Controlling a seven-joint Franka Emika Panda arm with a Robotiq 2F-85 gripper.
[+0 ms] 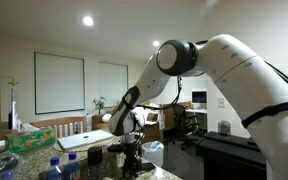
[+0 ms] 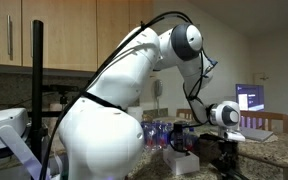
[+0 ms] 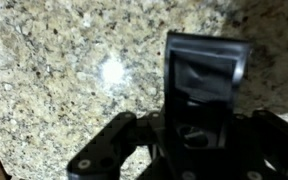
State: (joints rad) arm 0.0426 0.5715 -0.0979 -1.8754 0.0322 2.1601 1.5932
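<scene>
Granite counter [image 3: 64, 70], speckled tan and grey, fills the wrist view, and over it rises a black block [image 3: 206, 72], glossy on its near face, upright, right of centre. The gripper [image 3: 197, 130] comes in from the bottom edge with its fingers [image 3: 112, 150] drawn in on the block's lower part, pinching it. The block's upper part stands clear beyond the fingertips. Whether its base touches the stone or hangs just above cannot be told from here. A glare spot [image 3: 112, 70] lies on the counter left of the block, apart from it. In an exterior view the arm [image 1: 234, 60] reaches down to counter level, and clear bottles [image 1: 59, 166] stand near the gripper, toward the camera — the block itself is too dark to make out there.
</scene>
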